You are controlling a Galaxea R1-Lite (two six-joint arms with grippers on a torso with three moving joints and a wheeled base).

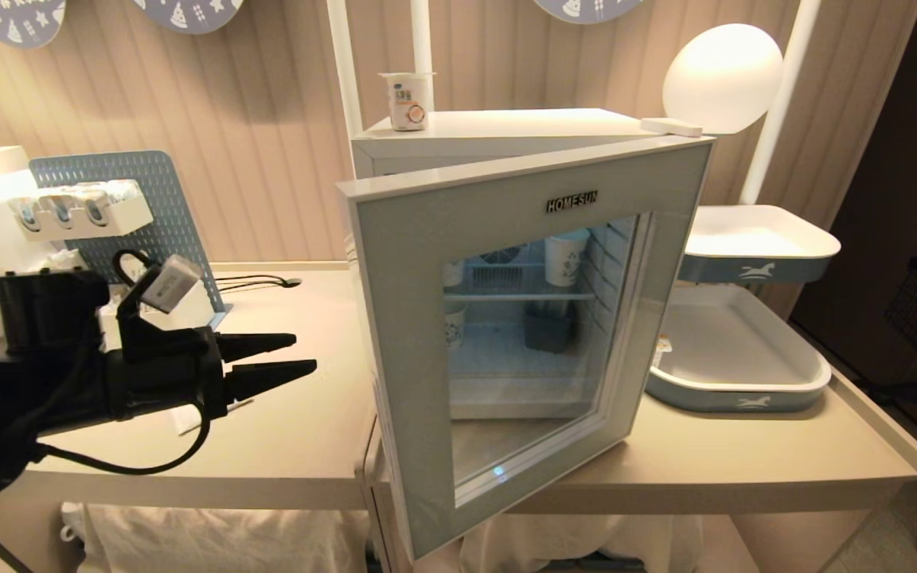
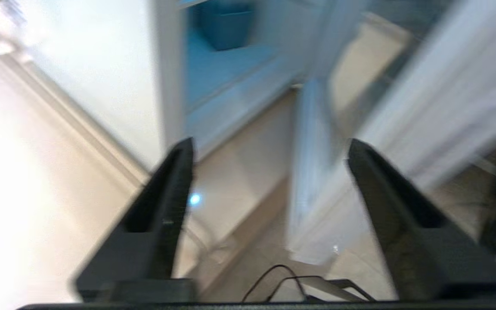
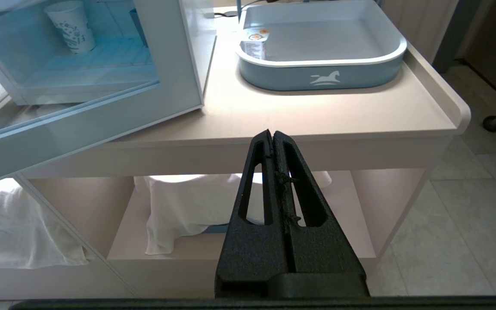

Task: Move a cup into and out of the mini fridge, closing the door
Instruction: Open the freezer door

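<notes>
beige counter (image 1: 291, 446) carries the mini fridge (image 1: 498, 127), its door (image 1: 522, 318) partly open; the cup (image 1: 408, 101) stands on top. left gripper (image 1: 299, 356), empty with jaws apart, points at the door's free edge; right gripper (image 3: 270, 134) hangs closed, farther off.

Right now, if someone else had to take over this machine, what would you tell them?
Left end effector: open, empty, over the table left of the door.
Right end effector: shut, empty, parked low in front of the table.
The door stands partly open. A cup sits on top of the mini fridge; another small pot is in the blue tray.
Done: door opened.
Left: cup handling; close the door.
</notes>
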